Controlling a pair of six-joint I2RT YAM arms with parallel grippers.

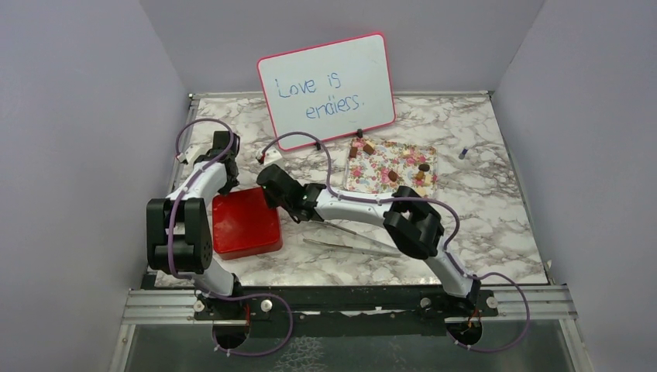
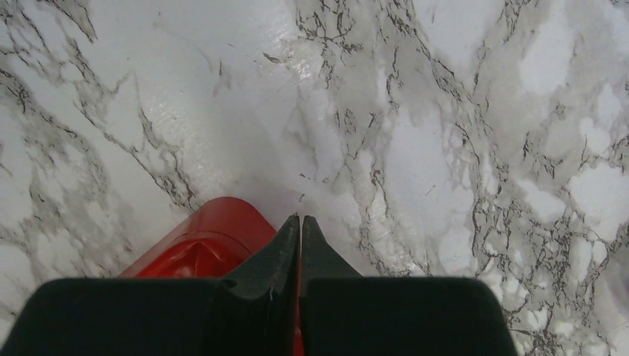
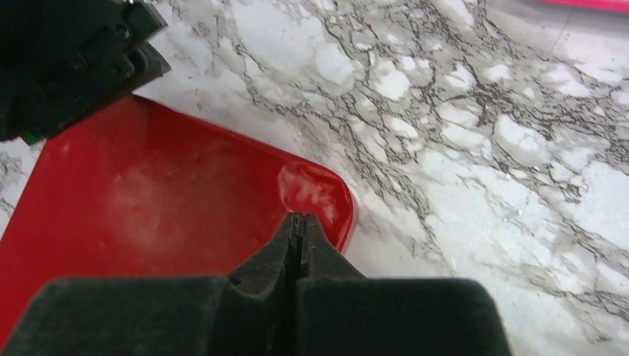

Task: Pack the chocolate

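Top external view: my two arms reach over one marble worktop [image 1: 480, 225]. It carries one red box [image 1: 246, 222], one flowered tray [image 1: 364, 180], one whiteboard [image 1: 329, 89] and one pair of metal tongs [image 1: 352, 240].

The chocolate [image 1: 393, 176] is all on the tray, far and right of centre, well apart from the box. I make out about six small brown pieces scattered over the flower pattern (they are too small for a firm count). None shows on the box or on the bare marble.

The box lies near and left, glossy top up. The tongs lie flat on the worktop just right of it, under my right forearm. The whiteboard leans at the far middle, its near edge just beside the tray. One tiny object [image 1: 463, 153] sits alone far right; I cannot tell what it is.

My left tool [image 2: 300, 219] has its two fingers pressed together with nothing between them. It hangs over marble, with a corner of the box just beside the tips on their left.

My right tool [image 3: 298, 216] is likewise closed and empty, its tips over the rounded corner of the box. A black part of my left arm [image 3: 67, 59] shows at the upper left of that wrist view.
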